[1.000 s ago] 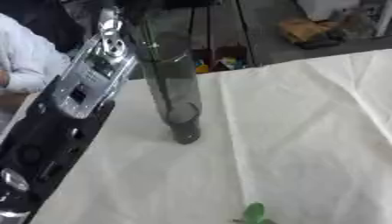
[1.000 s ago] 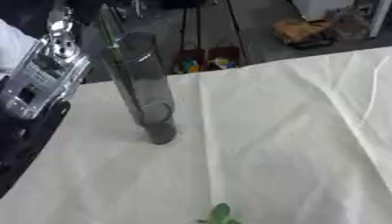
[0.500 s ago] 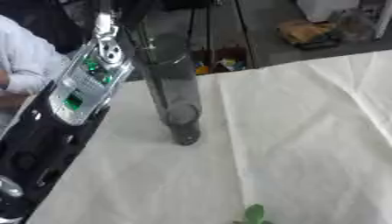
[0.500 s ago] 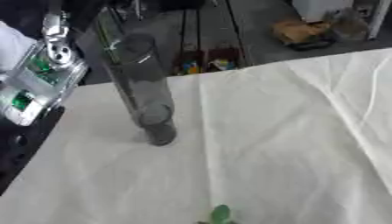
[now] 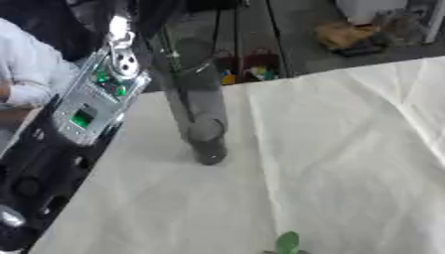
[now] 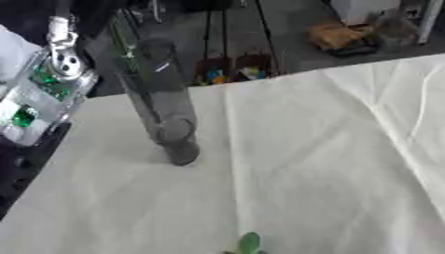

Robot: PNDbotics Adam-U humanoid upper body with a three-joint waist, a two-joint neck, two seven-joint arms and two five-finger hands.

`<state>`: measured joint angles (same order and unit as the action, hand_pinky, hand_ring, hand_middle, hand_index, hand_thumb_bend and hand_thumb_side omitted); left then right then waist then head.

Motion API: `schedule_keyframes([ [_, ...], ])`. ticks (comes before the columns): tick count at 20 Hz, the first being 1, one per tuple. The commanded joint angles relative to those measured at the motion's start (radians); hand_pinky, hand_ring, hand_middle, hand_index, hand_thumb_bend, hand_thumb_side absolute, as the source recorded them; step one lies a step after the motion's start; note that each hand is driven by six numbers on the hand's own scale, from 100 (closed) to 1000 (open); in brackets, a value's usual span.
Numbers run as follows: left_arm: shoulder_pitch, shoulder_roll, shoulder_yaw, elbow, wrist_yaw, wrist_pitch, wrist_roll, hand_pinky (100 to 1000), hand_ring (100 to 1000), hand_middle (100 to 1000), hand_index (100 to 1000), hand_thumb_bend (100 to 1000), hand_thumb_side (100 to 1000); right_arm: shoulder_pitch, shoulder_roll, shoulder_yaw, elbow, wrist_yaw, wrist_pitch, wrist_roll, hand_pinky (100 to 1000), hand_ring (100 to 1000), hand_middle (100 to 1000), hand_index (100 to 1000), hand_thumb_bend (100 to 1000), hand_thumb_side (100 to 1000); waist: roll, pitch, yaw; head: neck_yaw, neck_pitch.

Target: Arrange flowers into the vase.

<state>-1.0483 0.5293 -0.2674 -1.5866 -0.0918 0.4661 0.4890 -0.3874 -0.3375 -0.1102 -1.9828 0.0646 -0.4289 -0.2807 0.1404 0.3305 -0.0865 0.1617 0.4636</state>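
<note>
A tall clear glass vase (image 5: 198,106) stands on the white cloth at the upper left and leans in the picture. A thin green stem (image 6: 128,48) runs along its upper part; its flower is cut off by the top edge. My left forearm (image 5: 91,101), silver with green lights, rises from the lower left to the vase's mouth. My left hand (image 5: 149,11) is only a dark shape at the top edge there. A small green leaf (image 5: 287,243) lies at the cloth's near edge. My right hand does not show.
The white cloth (image 5: 347,163) covers the table, with creases toward the right. Beyond the far edge is a floor with tripod legs (image 6: 228,34) and a brown bag (image 5: 347,34). A person's white sleeve (image 5: 26,74) shows at the far left.
My left forearm has barely moved. The vase and the leaf have stayed where they were.
</note>
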Motion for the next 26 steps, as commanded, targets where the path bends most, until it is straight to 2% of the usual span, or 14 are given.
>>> schedule_keyframes([
  [1,-0.012,0.032,0.006,-0.008,-0.013,0.004,-0.028,454,696,662,707,562,823,-0.013,-0.008,-0.005,-0.017,-0.006,0.002,-0.002,689,773,466,778,100,998,-0.004,-0.019,0.0,-0.002,-0.013],
  [7,-0.007,0.039,0.004,-0.013,-0.028,0.013,-0.079,483,721,686,731,543,839,-0.012,-0.007,-0.005,-0.017,-0.007,0.004,0.0,690,774,465,779,100,998,-0.002,-0.018,0.001,-0.003,-0.012],
  [8,-0.005,0.041,0.003,-0.014,-0.032,0.015,-0.087,486,723,689,735,517,802,-0.012,-0.007,-0.005,-0.017,-0.007,0.004,-0.001,690,774,465,779,100,998,-0.002,-0.018,0.002,-0.004,-0.012],
  [9,-0.003,0.043,0.003,-0.015,-0.036,0.016,-0.094,488,725,690,738,538,842,-0.013,-0.007,-0.005,-0.017,-0.007,0.004,-0.001,690,774,465,779,100,998,-0.001,-0.018,0.002,-0.004,-0.013],
  [20,0.035,0.063,-0.011,-0.032,-0.076,0.012,-0.144,507,736,701,747,527,864,-0.015,-0.006,-0.006,-0.017,-0.008,0.007,-0.002,690,775,465,779,100,999,-0.002,-0.017,0.002,-0.006,-0.019],
  [26,0.044,0.07,-0.018,-0.035,-0.092,0.008,-0.175,552,762,742,794,539,893,-0.016,-0.005,-0.006,-0.017,-0.008,0.008,-0.004,690,775,465,778,100,1000,-0.002,-0.017,0.003,-0.007,-0.022],
])
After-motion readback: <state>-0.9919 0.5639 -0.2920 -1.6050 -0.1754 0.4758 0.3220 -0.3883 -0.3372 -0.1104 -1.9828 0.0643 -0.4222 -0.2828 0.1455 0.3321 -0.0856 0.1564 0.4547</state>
